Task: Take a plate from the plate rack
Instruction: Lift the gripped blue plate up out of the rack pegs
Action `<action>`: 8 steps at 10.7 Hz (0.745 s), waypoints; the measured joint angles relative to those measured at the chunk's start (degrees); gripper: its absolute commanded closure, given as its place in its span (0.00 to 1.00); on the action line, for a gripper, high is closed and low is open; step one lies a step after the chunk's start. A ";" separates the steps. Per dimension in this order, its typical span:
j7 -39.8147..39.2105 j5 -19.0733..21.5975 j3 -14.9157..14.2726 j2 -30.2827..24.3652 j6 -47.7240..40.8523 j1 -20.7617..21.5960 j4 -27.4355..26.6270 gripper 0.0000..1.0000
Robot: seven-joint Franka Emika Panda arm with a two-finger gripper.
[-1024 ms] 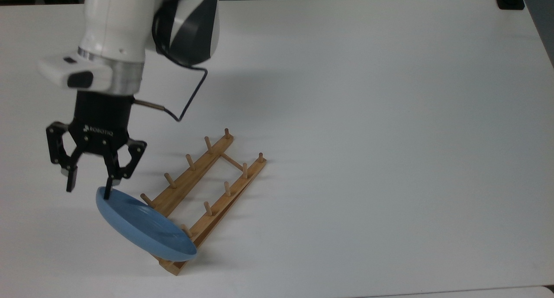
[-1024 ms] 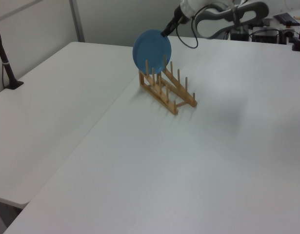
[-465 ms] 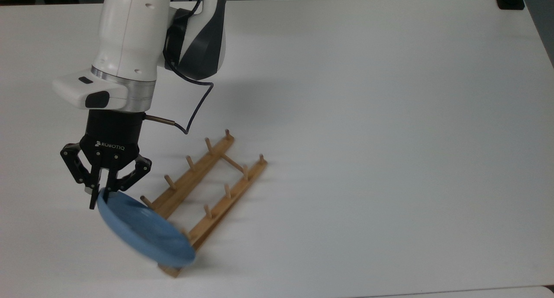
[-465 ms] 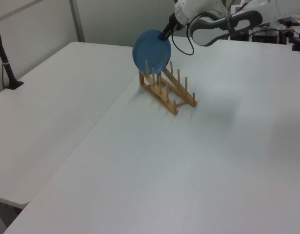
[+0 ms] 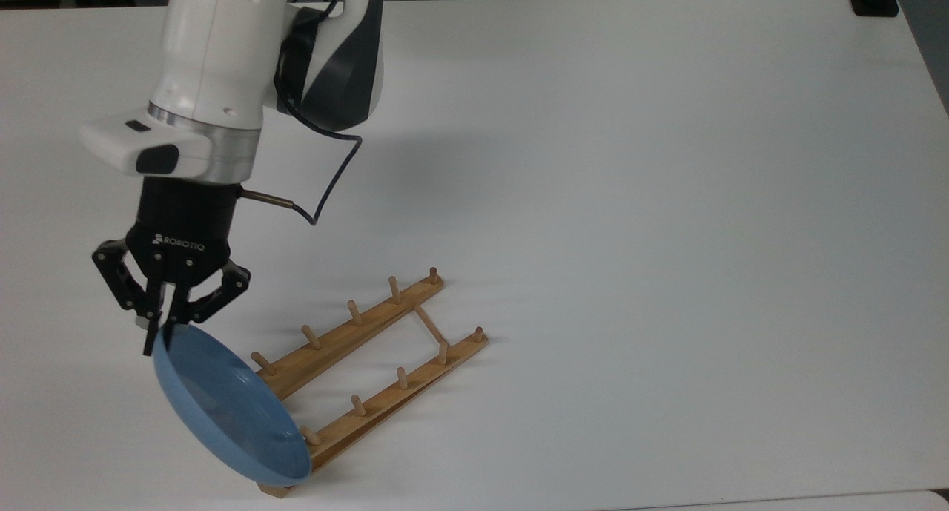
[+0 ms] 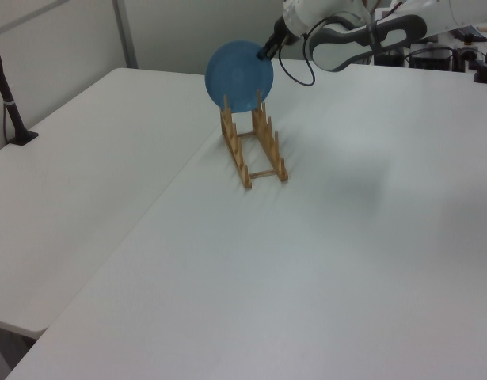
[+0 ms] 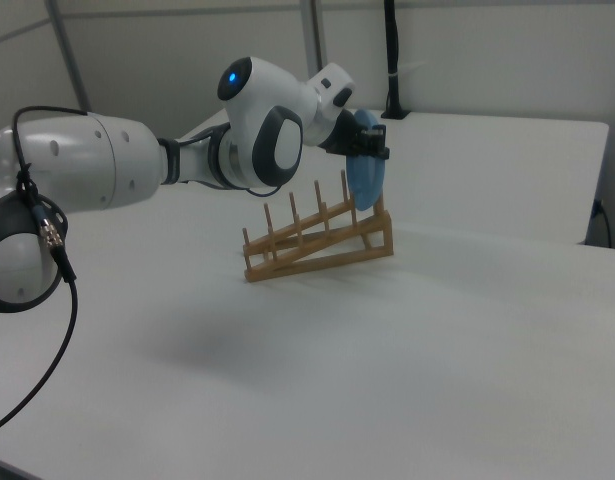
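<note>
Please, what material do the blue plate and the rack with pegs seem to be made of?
The round light-blue plate looks smooth and slightly glossy; it may be plastic or glazed ceramic, which cannot be told. The light-brown rack of rails and upright pegs appears to be unpainted wood, judging by its tan colour and dowel-like pegs.

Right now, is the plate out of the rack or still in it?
Still in: the plate stands on edge between the rack's end pegs, gripper pinching its rim.

plate (image 5: 230, 407) apparently at plate rack (image 5: 371, 377) end
</note>
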 measured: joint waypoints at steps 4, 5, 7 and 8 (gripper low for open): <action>4.81 0.13 -0.74 -3.60 0.01 -0.04 1.00 1.00; 9.56 0.24 -0.73 -5.10 0.01 -0.04 0.95 1.00; 17.67 1.89 0.03 -9.26 -0.01 0.17 -1.48 1.00; 19.36 5.13 1.34 -11.86 -0.21 0.49 -4.89 1.00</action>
